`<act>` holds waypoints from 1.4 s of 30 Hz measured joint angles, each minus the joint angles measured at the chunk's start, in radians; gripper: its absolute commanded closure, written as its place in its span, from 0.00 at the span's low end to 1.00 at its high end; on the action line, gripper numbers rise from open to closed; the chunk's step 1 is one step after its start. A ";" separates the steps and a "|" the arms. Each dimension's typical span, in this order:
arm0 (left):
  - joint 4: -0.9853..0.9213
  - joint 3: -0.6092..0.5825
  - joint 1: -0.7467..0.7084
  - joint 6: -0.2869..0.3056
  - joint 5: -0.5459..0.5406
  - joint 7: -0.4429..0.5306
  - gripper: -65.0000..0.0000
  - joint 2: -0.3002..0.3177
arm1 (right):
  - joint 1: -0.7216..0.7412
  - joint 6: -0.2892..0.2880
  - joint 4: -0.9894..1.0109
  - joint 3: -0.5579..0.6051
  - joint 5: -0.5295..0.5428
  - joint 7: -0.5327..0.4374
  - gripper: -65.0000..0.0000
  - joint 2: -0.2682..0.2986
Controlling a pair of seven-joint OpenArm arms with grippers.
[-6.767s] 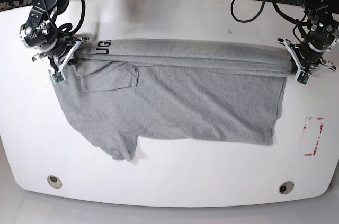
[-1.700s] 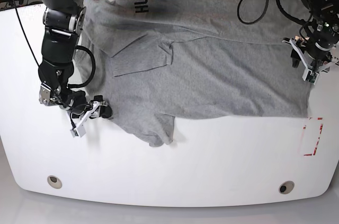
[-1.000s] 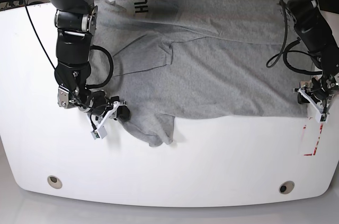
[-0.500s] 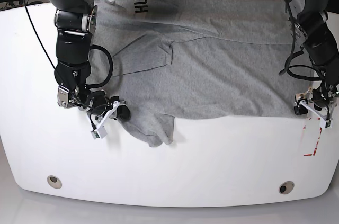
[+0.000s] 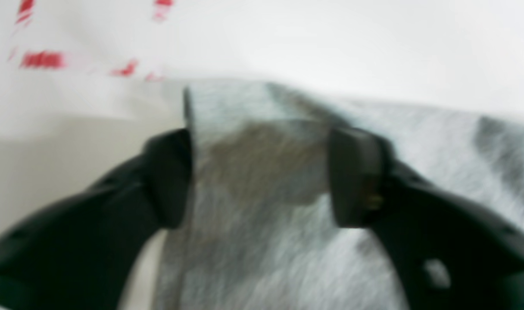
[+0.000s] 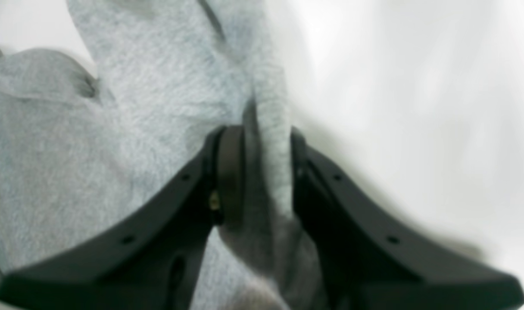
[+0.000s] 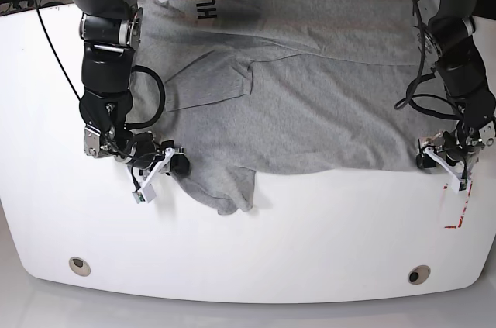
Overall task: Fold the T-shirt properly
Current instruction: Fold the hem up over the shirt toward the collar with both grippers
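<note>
T-shirt flat; right gripper pinching sleeve edge, left gripper wide astride hem corner.

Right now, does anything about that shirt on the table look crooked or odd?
Yes. The T-shirt lies unevenly: one sleeve is folded in over the chest, and a bunched flap sticks out below the bottom edge near the right gripper. The lettering is mostly folded under.

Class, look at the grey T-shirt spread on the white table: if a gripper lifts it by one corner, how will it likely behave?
The T-shirt would probably droop and trail, since it lies flat with soft wrinkles. It likely bunches where pinched: a ridge of cloth rises inside the right gripper. The fuzzy knit probably grips rather than slips.
</note>
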State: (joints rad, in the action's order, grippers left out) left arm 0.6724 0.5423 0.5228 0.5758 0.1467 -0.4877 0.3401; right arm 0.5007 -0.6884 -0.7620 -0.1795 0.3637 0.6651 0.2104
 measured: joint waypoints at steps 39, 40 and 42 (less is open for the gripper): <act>0.521 0.058 -0.181 0.129 -0.011 -0.277 1.00 -0.054 | -0.169 -0.011 -0.718 -0.122 0.016 0.365 1.00 0.045; 0.543 0.056 -0.199 0.129 -0.012 -0.278 1.00 -0.059 | -0.188 -0.012 -0.740 -0.122 0.012 0.369 1.00 0.044; 0.572 0.054 -0.236 0.129 -0.019 -0.272 1.00 -0.063 | -0.229 -0.011 -0.778 -0.121 0.008 0.369 1.00 0.045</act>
State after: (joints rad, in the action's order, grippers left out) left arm 1.2442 0.5964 0.2867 0.7044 0.1280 -0.7593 0.2768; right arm 0.2722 -0.6991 -1.5402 -0.3008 0.3717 1.0336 0.2550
